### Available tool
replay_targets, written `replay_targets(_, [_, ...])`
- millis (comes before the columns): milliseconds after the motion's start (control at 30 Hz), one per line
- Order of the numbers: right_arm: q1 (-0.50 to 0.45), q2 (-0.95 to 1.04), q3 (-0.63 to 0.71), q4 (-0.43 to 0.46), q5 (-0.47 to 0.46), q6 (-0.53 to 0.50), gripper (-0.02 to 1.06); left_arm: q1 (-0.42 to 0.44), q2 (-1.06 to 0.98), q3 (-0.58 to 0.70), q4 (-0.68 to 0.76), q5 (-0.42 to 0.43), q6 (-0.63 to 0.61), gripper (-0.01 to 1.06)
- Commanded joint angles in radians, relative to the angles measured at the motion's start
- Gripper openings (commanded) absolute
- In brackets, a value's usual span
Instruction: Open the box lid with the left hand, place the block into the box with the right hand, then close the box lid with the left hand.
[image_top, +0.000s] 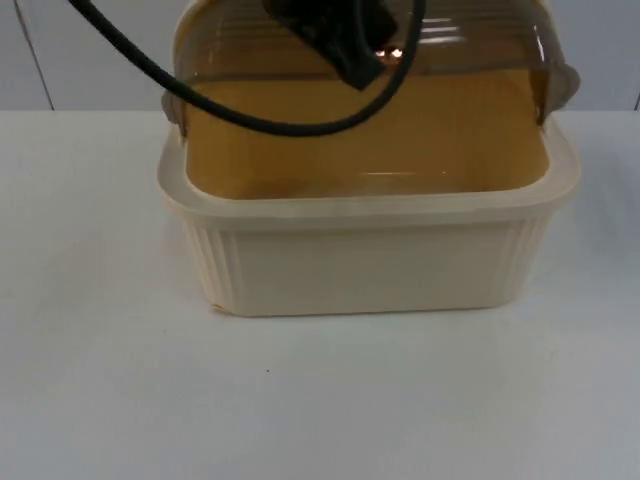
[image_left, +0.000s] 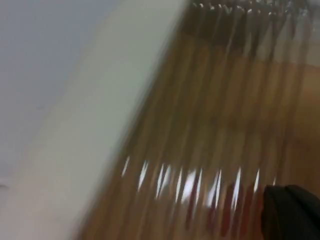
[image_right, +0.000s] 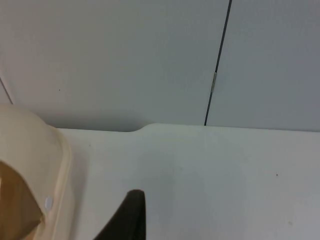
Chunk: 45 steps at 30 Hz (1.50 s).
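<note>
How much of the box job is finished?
The see-through brown lid of the cream box is already swung up and back. The left gripper is up at the lid. The right gripper waits beside the box. No block can be seen inside, so putting it in and closing the lid look left to do.

1 box, 1 lid, 1 table

white table top meets grey partition wall.
</note>
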Motion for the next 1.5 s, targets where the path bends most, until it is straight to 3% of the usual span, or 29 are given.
replay_targets(0, [-0.007,-0.010,0.000,0.001,0.003,0.002,1.05,-0.014,0.036,0.047,0.037,0.024,0.000,0.00])
replay_targets(367, [-0.007,-0.010,0.000,0.003,0.005,0.002,1.05,-0.020,0.012,0.149,0.039,0.015,-0.002,0.00])
replay_targets(667, [-0.007,-0.010,0.000,0.004,0.003,0.002,1.05,-0.020,-0.157,0.159,-0.051,0.011,-0.039,0.00])
replay_targets(1000, [-0.007,-0.010,0.000,0.021,0.003,0.002,1.05,0.003,-0.346,0.157,-0.054,-0.124,-0.163,0.00])
replay_targets(1200, [-0.007,-0.010,0.000,0.023,0.003,0.002,1.05,0.125,-0.432,0.157,-0.061,-0.202,-0.330,0.00])
replay_targets(1367, [-0.007,-0.010,0.000,0.023,0.003,0.002,1.05,0.364,-0.476,0.157,-0.089,-0.193,-0.560,0.00])
replay_targets(1400, [-0.007,-0.010,0.000,0.023,0.003,0.002,1.05,0.364,-0.476,0.157,-0.089,-0.193,-0.560,0.00])
replay_targets(1467, [-0.007,-0.010,0.000,0.023,0.001,0.002,1.05,0.478,-0.485,0.157,-0.113,-0.170,-0.622,0.00])
